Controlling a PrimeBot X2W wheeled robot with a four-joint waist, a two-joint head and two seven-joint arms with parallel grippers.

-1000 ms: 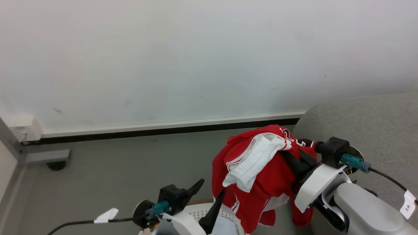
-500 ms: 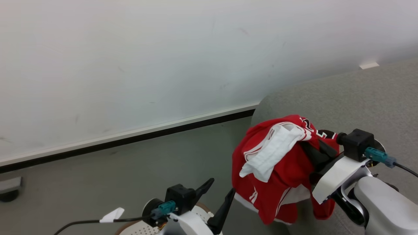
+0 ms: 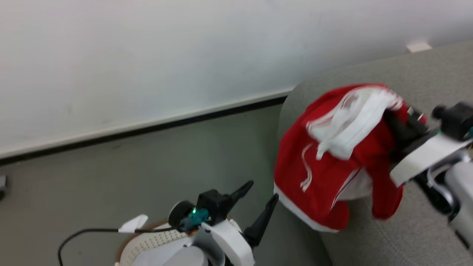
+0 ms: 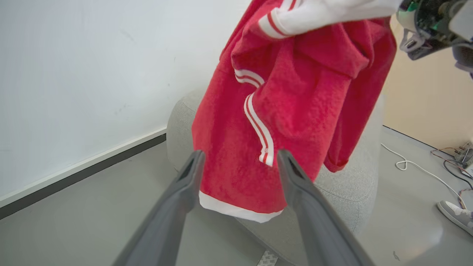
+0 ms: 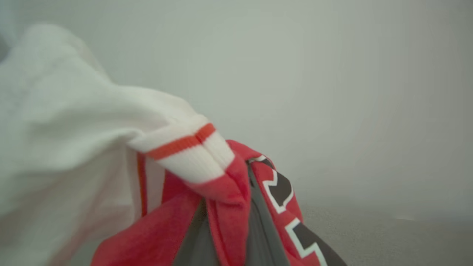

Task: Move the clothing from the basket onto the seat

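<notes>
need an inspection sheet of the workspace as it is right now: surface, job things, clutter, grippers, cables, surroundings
surface: grey floor, no spills seen
seat: grey fabric, rounded end near the wall
clothing: red with white trim, hanging from the right gripper at the seat's end, not laid down
basket: low in the head view under the left arm, contents hidden
clutter: shoe on the floor past the seat
left gripper: open, empty
right gripper: closed on the clothing
cables: black cable at the left wrist; white cable loose on the floor
surroundings: white wall, dark skirting
</notes>
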